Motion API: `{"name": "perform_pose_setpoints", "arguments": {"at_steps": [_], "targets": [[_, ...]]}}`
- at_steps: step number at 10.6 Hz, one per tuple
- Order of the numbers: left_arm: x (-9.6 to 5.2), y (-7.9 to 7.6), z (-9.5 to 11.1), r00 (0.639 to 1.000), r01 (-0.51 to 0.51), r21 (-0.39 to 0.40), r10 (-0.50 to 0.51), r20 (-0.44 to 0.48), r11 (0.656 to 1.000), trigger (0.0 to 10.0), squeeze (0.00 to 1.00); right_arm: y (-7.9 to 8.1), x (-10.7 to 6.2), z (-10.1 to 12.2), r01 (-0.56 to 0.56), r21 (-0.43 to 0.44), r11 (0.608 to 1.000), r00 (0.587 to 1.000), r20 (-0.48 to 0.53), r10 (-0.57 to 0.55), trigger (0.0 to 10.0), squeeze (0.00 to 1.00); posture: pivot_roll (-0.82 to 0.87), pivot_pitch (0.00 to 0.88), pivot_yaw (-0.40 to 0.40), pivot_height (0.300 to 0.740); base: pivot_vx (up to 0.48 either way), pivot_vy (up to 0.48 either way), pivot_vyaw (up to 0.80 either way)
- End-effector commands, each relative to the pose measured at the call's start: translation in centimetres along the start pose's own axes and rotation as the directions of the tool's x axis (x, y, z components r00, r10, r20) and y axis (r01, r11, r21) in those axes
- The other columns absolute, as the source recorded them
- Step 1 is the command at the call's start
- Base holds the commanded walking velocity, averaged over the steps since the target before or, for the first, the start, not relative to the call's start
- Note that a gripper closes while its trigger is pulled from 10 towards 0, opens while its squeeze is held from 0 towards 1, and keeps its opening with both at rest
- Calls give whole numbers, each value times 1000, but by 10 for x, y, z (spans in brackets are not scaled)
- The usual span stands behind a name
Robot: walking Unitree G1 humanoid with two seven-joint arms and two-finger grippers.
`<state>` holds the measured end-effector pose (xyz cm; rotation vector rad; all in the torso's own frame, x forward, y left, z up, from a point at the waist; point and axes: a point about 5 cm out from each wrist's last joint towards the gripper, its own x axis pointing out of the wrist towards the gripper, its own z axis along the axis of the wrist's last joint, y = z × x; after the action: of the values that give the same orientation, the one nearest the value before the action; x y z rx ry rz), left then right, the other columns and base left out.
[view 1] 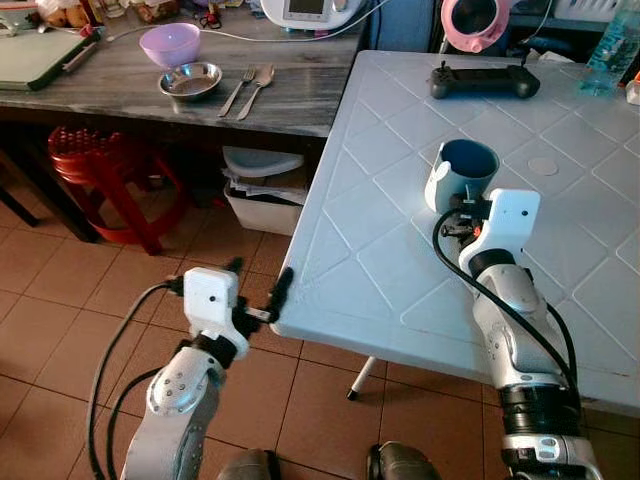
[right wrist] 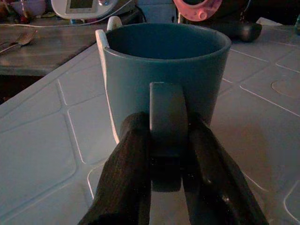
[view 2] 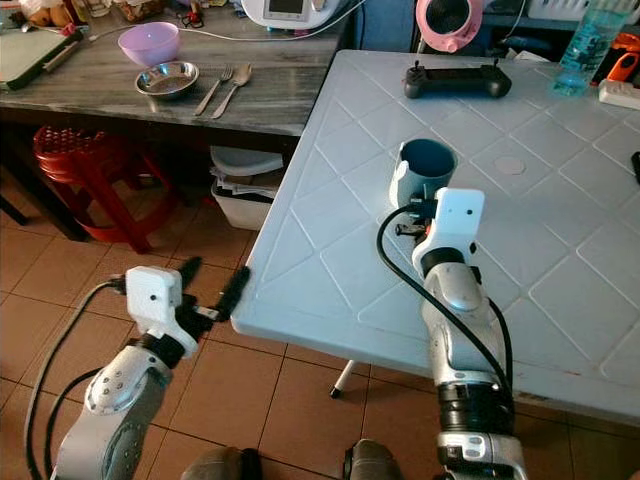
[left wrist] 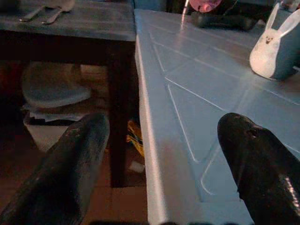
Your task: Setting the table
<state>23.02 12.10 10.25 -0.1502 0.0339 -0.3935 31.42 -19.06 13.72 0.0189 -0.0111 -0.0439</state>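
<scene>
A blue mug point(view 1: 462, 172) with a white rabbit figure on its side is held upright above the white plastic table point(view 1: 380, 250). My right gripper point(right wrist: 166, 154) is shut on the mug's handle point(right wrist: 166, 122), one black finger on each side. My left gripper point(view 1: 255, 290) hangs open beside the table's near left corner, above the tiled floor, holding nothing. On the grey wooden side table point(view 1: 120, 80) at the back left lie a purple bowl point(view 1: 170, 44), a steel bowl point(view 1: 190, 80), a fork point(view 1: 238, 88) and a spoon point(view 1: 258, 88).
A black controller point(view 1: 484, 80), a pink round object point(view 1: 474, 22) and a water bottle point(view 1: 612, 50) stand at the white table's far end. Under the side table are a red stool point(view 1: 95, 165) and a white bin point(view 1: 262, 190). My feet point(view 1: 320, 465) show on the tiled floor.
</scene>
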Motion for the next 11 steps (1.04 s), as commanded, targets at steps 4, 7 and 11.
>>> {"name": "perform_pose_setpoints", "arguments": {"at_steps": [4,7,11], "targets": [[-4,29,-10,973,-217,90,222,-54,972,10000,0,13,-25,1,-67,25,997,996,65,65,10000,0,-43,44,61,740,0,213,0],[0,30,-8,966,-250,162,258,-26,954,10000,0,3,-34,-1,-31,24,999,998,47,30,10000,0,-55,48,50,740,0,480,0],[2,30,-4,967,-249,240,255,6,938,10000,0,9,-35,2,-39,39,998,998,56,37,10000,0,-57,53,56,740,0,459,-306]]}}
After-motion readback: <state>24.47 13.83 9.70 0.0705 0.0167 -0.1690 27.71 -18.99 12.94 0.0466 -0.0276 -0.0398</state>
